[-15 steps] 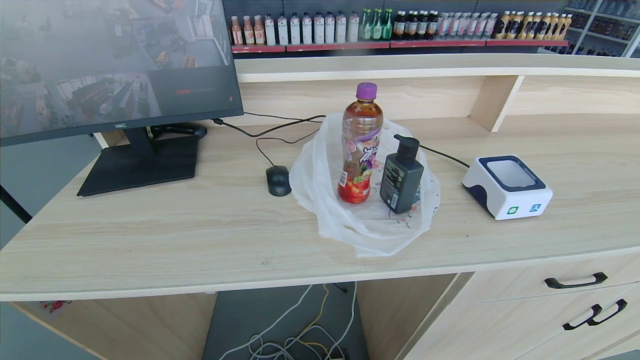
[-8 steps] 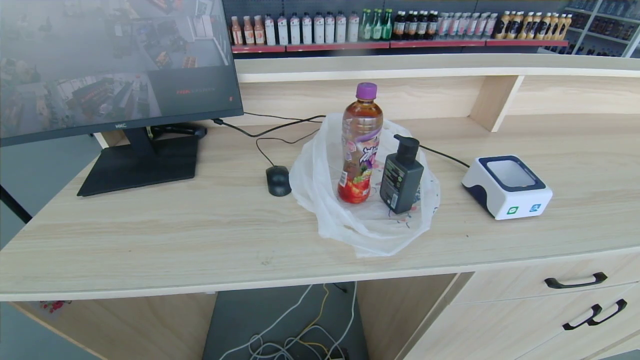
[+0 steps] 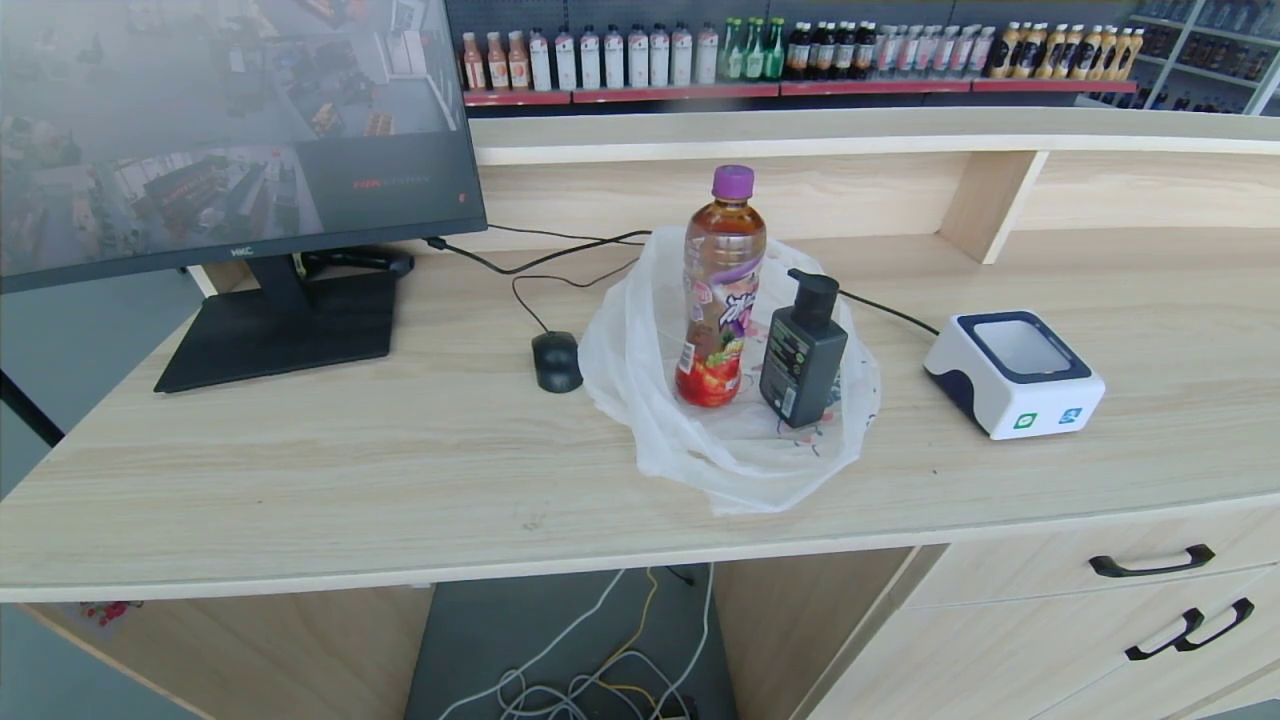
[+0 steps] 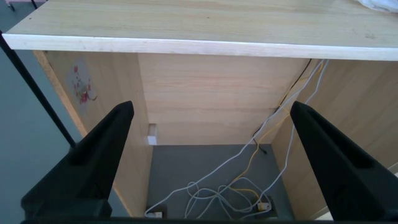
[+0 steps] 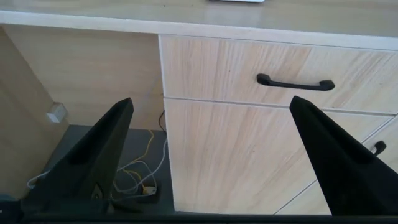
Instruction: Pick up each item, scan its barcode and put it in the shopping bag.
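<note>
Nothing changes in the head view: the tea bottle [image 3: 722,290] and the dark pump bottle [image 3: 803,352] stand on the shopping bag [image 3: 740,465], left of the scanner [image 3: 1012,372], exactly as before.

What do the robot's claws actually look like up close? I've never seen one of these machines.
Each claw is a pair of plain matte black fingers. On the left claw the fingers are broad, flat-sided wedges, thick at the base and tapering to blunt tips. The right claw has the same black wedge shape. Their surfaces look smooth and unmarked.
</note>
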Robot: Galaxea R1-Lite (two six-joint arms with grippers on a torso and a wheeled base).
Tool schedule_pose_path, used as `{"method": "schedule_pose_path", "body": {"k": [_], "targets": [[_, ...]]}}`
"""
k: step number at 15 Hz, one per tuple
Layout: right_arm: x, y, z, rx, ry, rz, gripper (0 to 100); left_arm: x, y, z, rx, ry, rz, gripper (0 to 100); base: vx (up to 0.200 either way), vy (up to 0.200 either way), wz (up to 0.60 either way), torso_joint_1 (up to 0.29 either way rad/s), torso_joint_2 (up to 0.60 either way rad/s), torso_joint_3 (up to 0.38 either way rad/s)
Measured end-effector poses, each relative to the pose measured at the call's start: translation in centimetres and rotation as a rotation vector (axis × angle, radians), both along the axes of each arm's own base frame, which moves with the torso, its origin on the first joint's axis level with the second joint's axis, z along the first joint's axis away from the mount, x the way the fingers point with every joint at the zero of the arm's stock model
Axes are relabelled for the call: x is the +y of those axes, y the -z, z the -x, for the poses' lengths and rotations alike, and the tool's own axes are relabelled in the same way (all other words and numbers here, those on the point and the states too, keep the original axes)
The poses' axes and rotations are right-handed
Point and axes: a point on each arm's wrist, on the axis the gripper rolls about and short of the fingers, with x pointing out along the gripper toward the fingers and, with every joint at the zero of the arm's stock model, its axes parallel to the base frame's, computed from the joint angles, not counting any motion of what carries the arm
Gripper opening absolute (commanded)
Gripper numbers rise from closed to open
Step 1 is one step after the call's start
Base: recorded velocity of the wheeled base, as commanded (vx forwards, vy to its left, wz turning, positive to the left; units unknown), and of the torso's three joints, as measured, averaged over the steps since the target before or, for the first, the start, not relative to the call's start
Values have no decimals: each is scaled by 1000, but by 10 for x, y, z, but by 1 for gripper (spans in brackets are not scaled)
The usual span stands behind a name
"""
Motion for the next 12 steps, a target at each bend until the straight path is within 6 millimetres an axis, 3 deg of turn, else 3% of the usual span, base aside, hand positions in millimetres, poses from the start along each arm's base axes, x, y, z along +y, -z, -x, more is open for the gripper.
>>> {"method": "schedule_pose_path", "body": {"k": [7, 10, 12], "targets": [[0, 0, 0, -2, 2, 27, 100, 0, 0, 0, 0, -2, 3, 100, 0, 0, 0, 0, 0, 0], [0, 0, 0, -3, 2, 27, 100, 0, 0, 0, 0, -2, 5, 100, -200, 0, 0, 2, 4, 2], [0, 0, 0, -3, 2, 27, 100, 0, 0, 0, 0, -2, 4, 100, 0, 0, 0, 0, 0, 0]]}}
